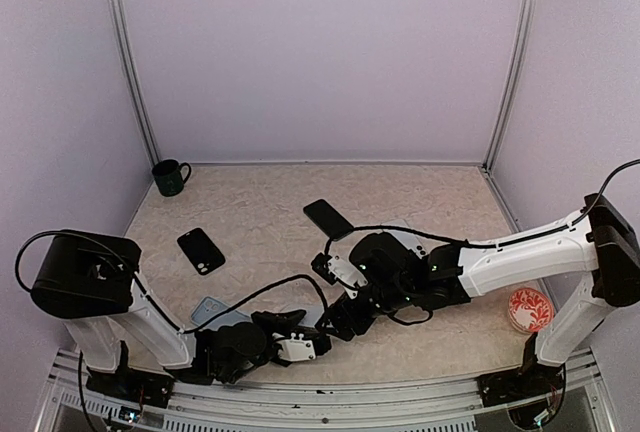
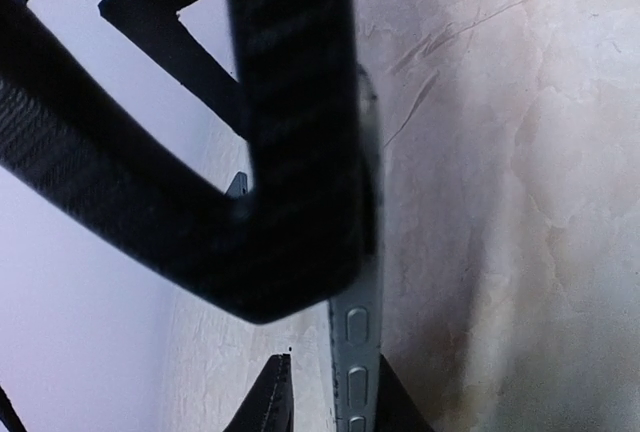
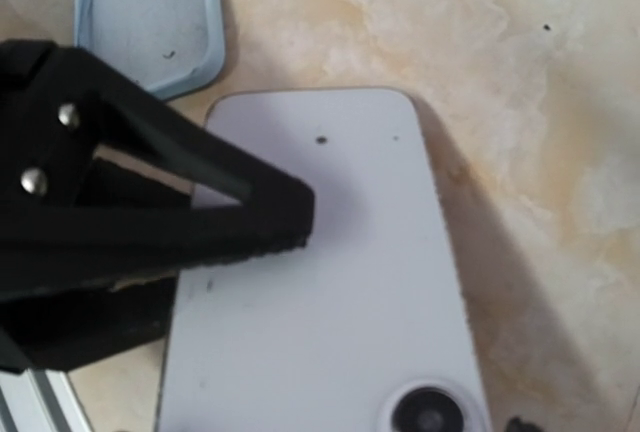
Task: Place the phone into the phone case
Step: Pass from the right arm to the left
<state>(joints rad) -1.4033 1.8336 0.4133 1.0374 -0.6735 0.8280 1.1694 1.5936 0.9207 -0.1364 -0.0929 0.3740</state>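
Note:
The phone point(image 3: 330, 292), white-backed with a round camera lens, hangs slightly above the table and casts a wide shadow to its right. My right gripper point(image 1: 345, 320) spans its width and holds it; only one fingertip point(image 3: 515, 422) shows by the phone's edge. My left gripper point(image 2: 335, 402) straddles the phone's button edge point(image 2: 357, 332). One finger touches that edge and the other stands a little off it. Its upper finger point(image 3: 200, 202) reaches over the phone's back. The light blue phone case point(image 3: 150, 12) point(image 1: 208, 310) lies empty just beyond the phone, left of both grippers.
Two black phones lie on the table, one at mid-left point(image 1: 200, 250) and one behind the arms point(image 1: 328, 217). A dark green mug point(image 1: 170, 177) stands in the far left corner. A red-patterned dish point(image 1: 530, 309) sits near the right arm's base.

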